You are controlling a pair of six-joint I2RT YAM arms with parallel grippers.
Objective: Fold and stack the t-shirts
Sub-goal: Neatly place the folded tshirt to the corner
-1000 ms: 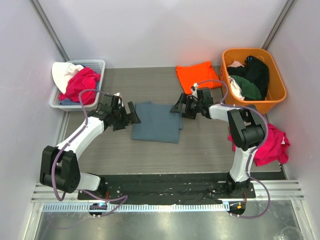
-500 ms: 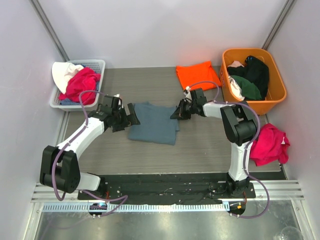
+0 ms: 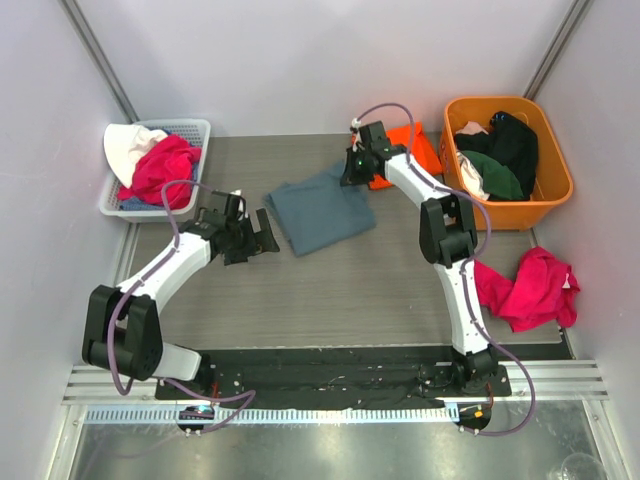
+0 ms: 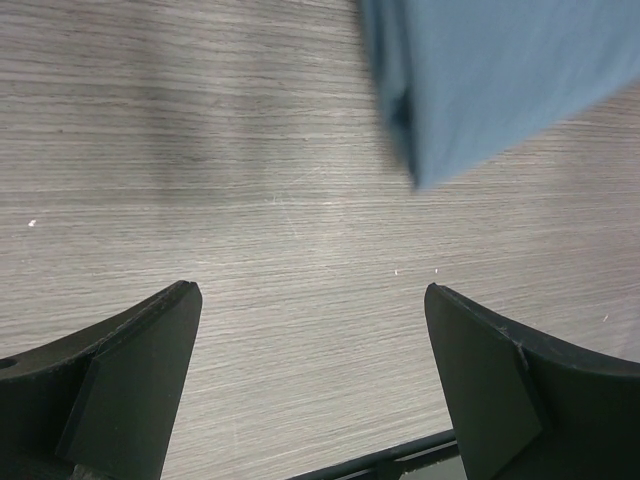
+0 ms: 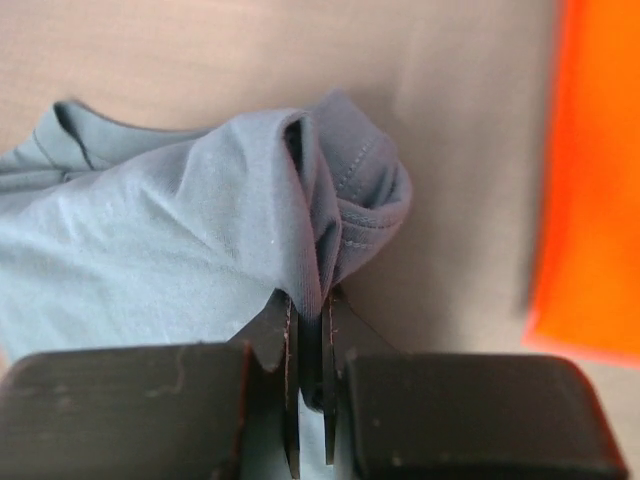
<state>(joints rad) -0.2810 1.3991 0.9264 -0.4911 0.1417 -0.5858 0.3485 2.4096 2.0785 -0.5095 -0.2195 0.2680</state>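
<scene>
Gripping the blue shirt (image 5: 180, 250) beside the orange shirt (image 5: 590, 200), the right claw (image 5: 308, 310) seems set to stack them, while the left claw (image 4: 308, 295) gapes empty.

The table (image 3: 330, 290) lies open on the near side of the blue-grey t-shirt (image 3: 320, 212). The orange tub (image 3: 520, 212) blocks the far right corner, the white basket (image 3: 196, 126) the far left, and a pink garment (image 3: 535, 290) crowds the right edge.
</scene>
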